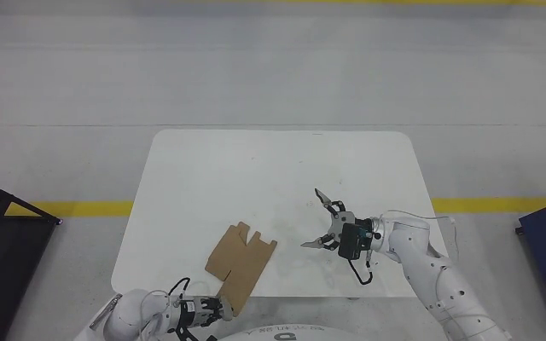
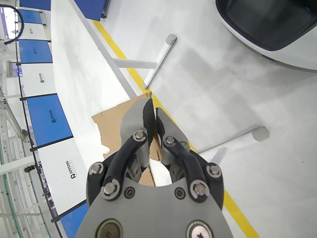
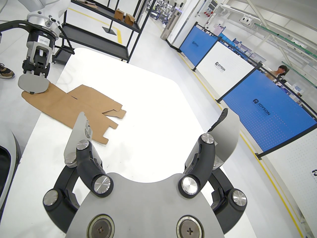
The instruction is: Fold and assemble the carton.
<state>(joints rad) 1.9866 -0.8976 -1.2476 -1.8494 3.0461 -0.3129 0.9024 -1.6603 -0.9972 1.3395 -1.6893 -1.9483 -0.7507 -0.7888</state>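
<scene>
The carton lay flat, long axis 1 to 7 o'clock, its 7 o'clock end clamped in the left gripper. The right gripper, spread wide, stood apart at 2 o'clock.

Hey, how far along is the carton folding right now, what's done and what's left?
Done: nothing folded yet; the carton lies flat on the table, one end overhanging the edge nearest the robot. In hand: the left gripper is shut on that overhanging end. The right gripper is open above the table beside the carton, touching nothing. Left: opening the flat carton, folding its flaps, assembling it.
</scene>
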